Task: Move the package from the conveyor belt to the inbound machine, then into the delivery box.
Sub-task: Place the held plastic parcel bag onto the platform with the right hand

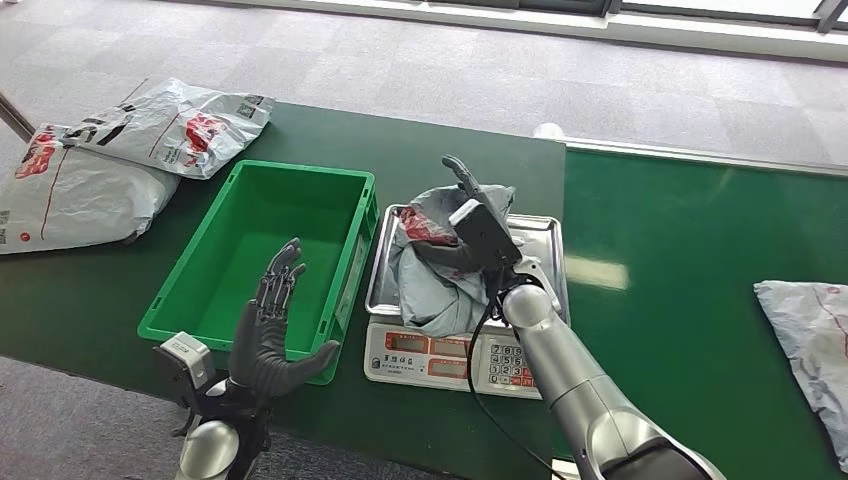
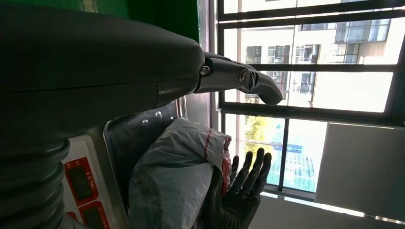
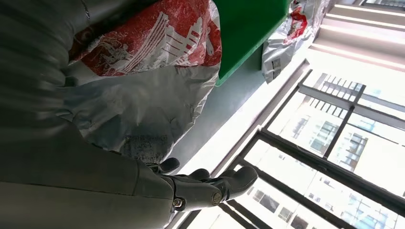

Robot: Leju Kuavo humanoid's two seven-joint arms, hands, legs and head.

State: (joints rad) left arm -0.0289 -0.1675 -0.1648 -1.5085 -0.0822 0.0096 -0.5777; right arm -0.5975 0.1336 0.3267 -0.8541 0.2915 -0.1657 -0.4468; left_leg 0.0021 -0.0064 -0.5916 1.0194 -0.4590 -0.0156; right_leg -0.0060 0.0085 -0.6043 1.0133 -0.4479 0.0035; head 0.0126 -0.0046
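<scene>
We see crumpled grey plastic package with red print (image 1: 437, 270) on steel-pan scale (image 1: 540, 238), just right of green plastic crate (image 1: 190, 310). Right robot hand (image 1: 470, 235) is open against package; left robot hand (image 1: 275, 330) spread, holding nothing, before crate.

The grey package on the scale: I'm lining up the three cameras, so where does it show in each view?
Head view: the grey package lies crumpled on the scale's steel tray, right of the green crate, under the right hand.
Left wrist view: lower middle, against the tray, with the right hand beside it.
Right wrist view: upper left, red print showing, beside the crate's green edge.
Shared landmark: the package's red print.
</scene>
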